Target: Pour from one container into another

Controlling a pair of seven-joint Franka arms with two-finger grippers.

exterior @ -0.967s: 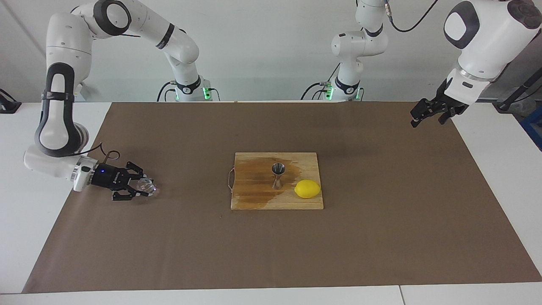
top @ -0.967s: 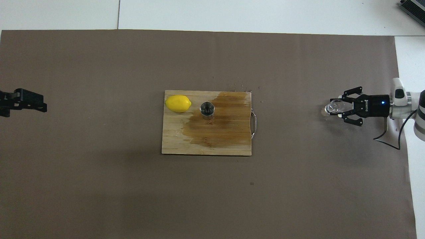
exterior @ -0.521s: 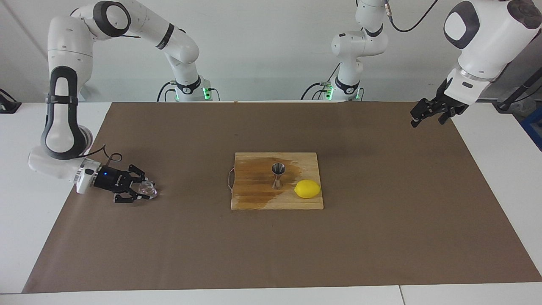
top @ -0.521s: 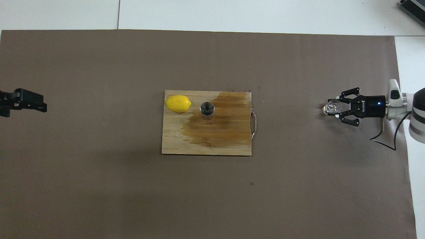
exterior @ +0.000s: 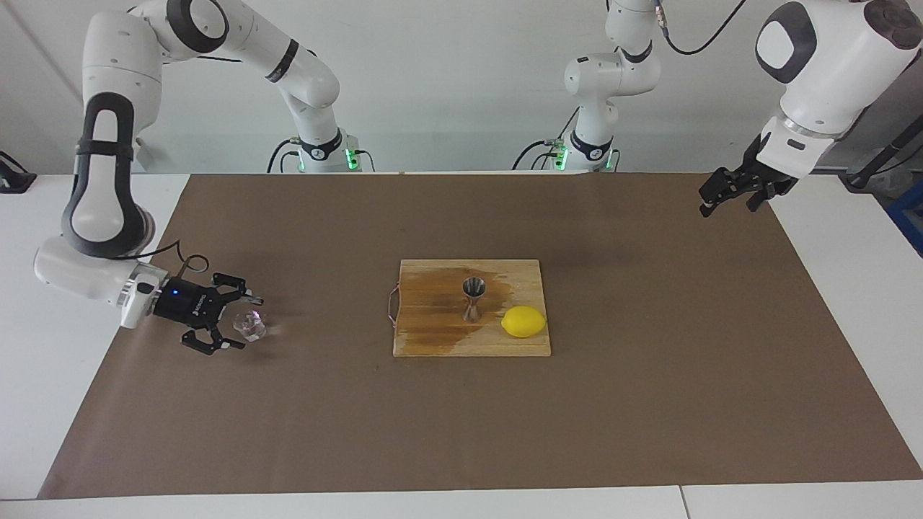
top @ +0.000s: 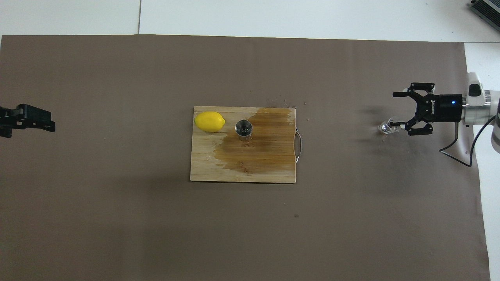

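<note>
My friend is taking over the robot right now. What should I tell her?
Right gripper: open, low by the glass cup, not holding it.
Left gripper: waiting up in the air over the left arm's end of the table.
Glass cup: on the brown paper, at the right arm's end.
Jigger: upright on the cutting board, beside the lemon. The board has a big wet patch.
Done: cup put down.
Left: can't tell if the jigger got filled, so check it.
</note>
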